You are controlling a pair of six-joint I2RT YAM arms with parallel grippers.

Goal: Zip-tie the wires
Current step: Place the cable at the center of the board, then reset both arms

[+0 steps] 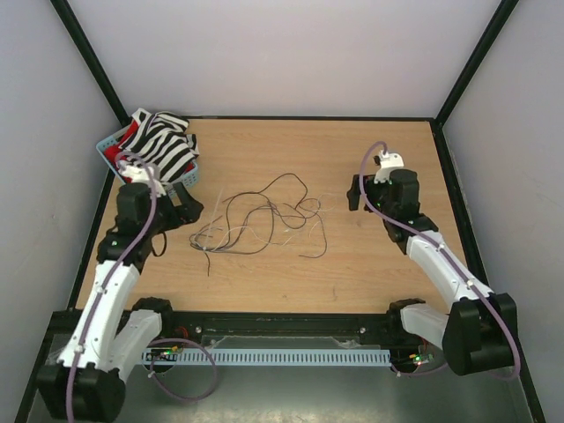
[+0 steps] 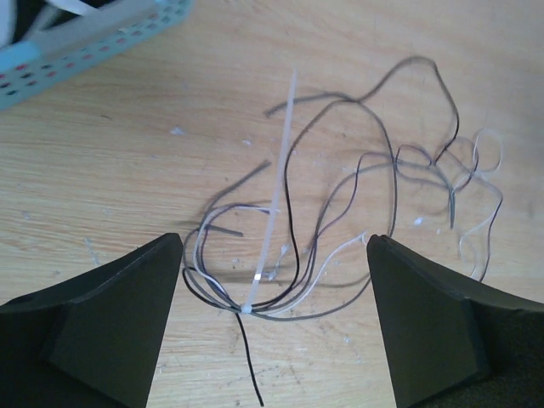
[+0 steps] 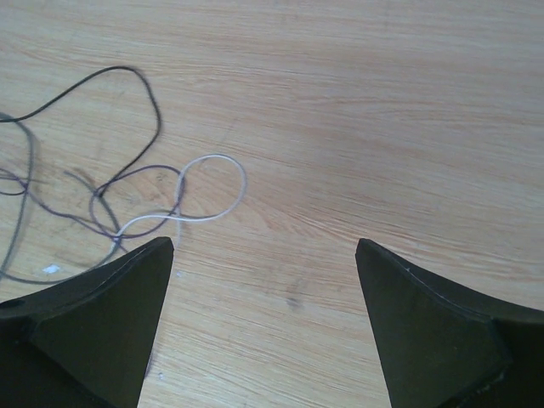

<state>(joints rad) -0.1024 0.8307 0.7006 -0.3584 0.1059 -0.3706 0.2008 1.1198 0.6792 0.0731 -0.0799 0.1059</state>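
The left gripper point(image 2: 274, 240) is standing wide open, gripping nothing, above the wires point(image 2: 340, 212). These thin, floppy dark and pale strands are lying looped mid-table, cinched at one point by a flat translucent zip tie point(image 2: 277, 187). The right gripper point(image 3: 263, 242) is gaping equally wide, empty. A grainy wooden table point(image 1: 370, 273) is bearing a perforated blue basket point(image 1: 110, 141), with pale walls point(image 1: 291, 53) enclosing it.

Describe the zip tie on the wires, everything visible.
The zip tie is a thin, pale, translucent strip, plastic by its look, lying flat on the wooden table. Its small head sits at the near end, seemingly cinched where the wires gather into one bunch. The long tail runs straight away across them. Nothing else touches it.
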